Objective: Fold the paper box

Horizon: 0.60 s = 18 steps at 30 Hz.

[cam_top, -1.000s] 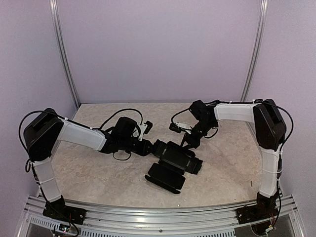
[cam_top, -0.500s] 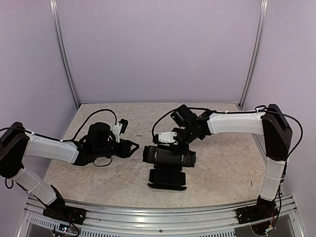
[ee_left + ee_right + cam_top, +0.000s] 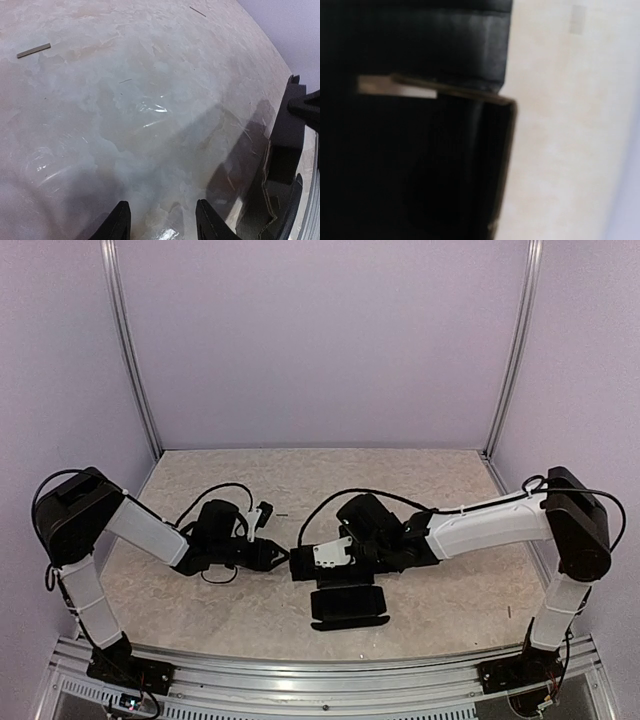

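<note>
One paper box is lying front-centre on the tabletop. The right fingers are sitting closed over its top edge. The left fingers are part open and empty just beside it.

Paper box — matte black, pale raw edge along one flap. Table is marbled cream-beige with whitish veining. Walls are plain pale lilac. Arms — white shells, black joints. Front rail is silver.

matte black paper box, slim and low, one flap spread nearward
</note>
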Each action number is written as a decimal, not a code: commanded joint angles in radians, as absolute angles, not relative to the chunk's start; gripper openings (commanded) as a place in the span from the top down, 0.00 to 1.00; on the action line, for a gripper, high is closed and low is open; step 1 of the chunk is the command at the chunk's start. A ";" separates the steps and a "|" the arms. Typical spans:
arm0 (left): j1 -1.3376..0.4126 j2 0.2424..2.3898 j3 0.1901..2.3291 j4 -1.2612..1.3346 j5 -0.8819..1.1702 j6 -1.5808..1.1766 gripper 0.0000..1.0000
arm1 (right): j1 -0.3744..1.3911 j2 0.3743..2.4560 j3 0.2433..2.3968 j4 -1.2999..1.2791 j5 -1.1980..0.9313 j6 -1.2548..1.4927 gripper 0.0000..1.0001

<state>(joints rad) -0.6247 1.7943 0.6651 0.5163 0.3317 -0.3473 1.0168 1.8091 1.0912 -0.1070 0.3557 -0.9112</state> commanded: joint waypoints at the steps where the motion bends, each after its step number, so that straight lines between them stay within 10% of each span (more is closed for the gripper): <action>1: -0.632 1.829 0.675 0.609 0.437 -0.337 0.55 | 1.014 1.733 1.054 0.048 0.464 -0.987 1.00; 18: -0.646 1.862 0.622 0.842 0.522 -0.303 0.50 | 1.071 1.749 0.859 0.437 0.549 -1.141 1.00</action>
